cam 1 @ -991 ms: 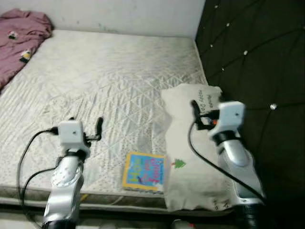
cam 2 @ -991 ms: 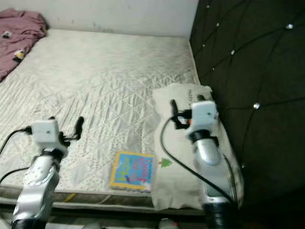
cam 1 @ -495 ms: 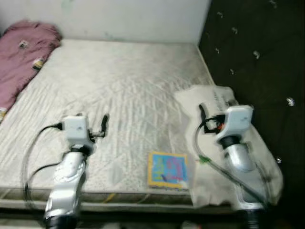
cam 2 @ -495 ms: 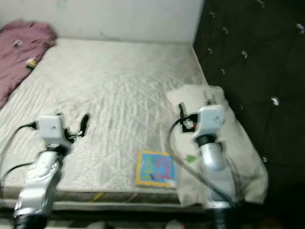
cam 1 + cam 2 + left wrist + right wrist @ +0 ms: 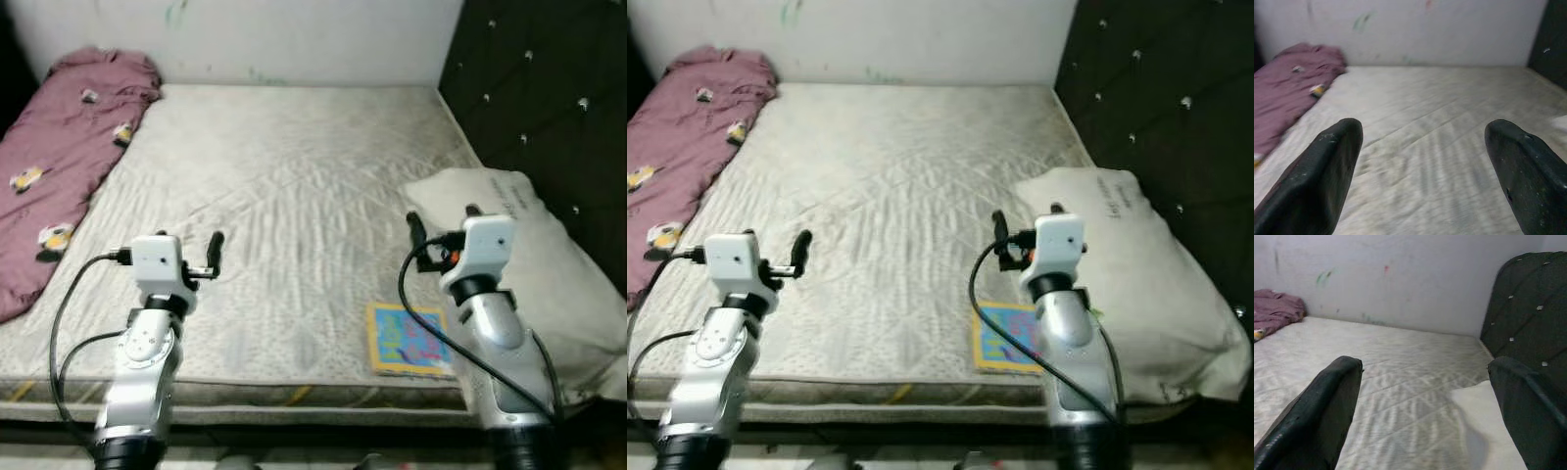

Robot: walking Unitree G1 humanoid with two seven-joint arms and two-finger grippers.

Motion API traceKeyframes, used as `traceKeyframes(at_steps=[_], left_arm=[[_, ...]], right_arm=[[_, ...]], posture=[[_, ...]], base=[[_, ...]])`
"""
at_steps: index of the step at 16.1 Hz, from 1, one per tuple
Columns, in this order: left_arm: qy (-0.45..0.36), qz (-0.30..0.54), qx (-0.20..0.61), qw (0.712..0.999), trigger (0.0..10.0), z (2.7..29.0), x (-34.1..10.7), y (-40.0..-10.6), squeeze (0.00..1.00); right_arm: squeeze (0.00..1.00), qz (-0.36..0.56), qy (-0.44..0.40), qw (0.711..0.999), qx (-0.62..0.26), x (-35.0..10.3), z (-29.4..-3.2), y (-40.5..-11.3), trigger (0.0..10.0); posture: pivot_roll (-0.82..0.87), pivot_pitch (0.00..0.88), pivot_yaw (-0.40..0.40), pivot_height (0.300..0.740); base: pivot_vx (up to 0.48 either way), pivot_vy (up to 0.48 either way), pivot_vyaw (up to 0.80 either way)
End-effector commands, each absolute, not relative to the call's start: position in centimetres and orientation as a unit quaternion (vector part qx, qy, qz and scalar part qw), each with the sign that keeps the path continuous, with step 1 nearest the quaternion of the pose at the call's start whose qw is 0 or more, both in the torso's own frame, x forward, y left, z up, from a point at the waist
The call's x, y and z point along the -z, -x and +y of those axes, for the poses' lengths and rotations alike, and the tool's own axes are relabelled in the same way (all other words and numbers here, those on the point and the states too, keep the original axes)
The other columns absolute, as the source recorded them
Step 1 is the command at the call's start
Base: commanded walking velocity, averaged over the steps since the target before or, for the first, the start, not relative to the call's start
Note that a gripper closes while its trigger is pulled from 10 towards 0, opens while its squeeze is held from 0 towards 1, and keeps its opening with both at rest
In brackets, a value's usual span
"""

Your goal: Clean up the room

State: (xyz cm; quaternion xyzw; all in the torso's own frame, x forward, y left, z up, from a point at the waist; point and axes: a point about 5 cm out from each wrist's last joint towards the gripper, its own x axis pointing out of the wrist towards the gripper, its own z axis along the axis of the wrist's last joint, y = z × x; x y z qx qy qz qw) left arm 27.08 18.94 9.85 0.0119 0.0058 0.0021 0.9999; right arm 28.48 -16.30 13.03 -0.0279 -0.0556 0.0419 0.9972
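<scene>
View swung left; quilted mattress, soft pillow, flat picture book; left end effector and right end effector both spread, raised, empty.

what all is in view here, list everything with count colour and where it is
mattress: 1, off-white quilted, takes up most of the scene, far edge against the wall
blanket: 1, mauve with small printed patches, bunched along the mattress's left side up to the far corner
pillow: 1, cream with small print, on the mattress's right side by the headboard
book: 1, bright blue and yellow cover, flat near the front edge, just left of the pillow
headboard: 1, black tufted with shiny studs, on the right
wall: 1, white with faint marks, behind the bed
left end effector: 1, black fingers, open, above the mattress front left
right end effector: 1, black fingers, open, above the book and pillow edge
</scene>
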Motion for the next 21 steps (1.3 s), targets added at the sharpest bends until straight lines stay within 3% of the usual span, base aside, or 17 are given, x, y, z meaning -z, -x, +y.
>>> traceKeyframes(at_steps=[1,21], left_arm=[[-0.012,0.002,-0.002,1.000,10.0,18.93,-10.04,-27.22,0.00],[-0.012,-0.007,-0.004,1.000,10.0,18.92,-10.37,-27.72,0.00]], right_arm=[[0.00,-0.064,0.030,0.996,-0.048,-13.55,-16.21,-28.59,10.0],[0.00,-0.064,0.039,0.996,-0.055,-13.54,-16.00,-29.20,10.0]], posture=[[-0.05,0.000,0.010,0.740],[-0.04,0.000,0.006,0.740]], base=[[0.000,0.472,0.00],[0.000,0.469,0.00]])
